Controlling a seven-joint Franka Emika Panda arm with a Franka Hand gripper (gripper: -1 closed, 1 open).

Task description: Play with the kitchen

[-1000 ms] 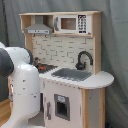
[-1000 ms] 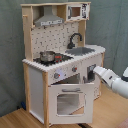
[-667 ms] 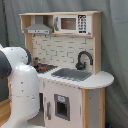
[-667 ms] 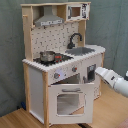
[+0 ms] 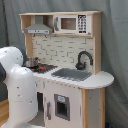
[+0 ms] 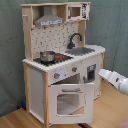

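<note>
Near: arm (image 6: 116, 80) at second exterior view's right, level with kitchen (image 6: 60, 65) front, apart from it; pincer not made out, we cannot tell its state. Oven door (image 6: 66, 101) ajar, tilted outward. Farther: pot (image 6: 47, 56) on stovetop, sink (image 5: 73, 74) and faucet (image 5: 83, 59) look untouched. We judge play early, most left.

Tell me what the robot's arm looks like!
The arm is smooth, shiny white and chunky, built of big rounded sections like fat tubes, with a thin darker seam where sections meet. In the second exterior view a white, tapering rounded piece shows, ending in a greyish band. No cables are visible, but there are small dark markings, and the gripper can't be made out.
</note>
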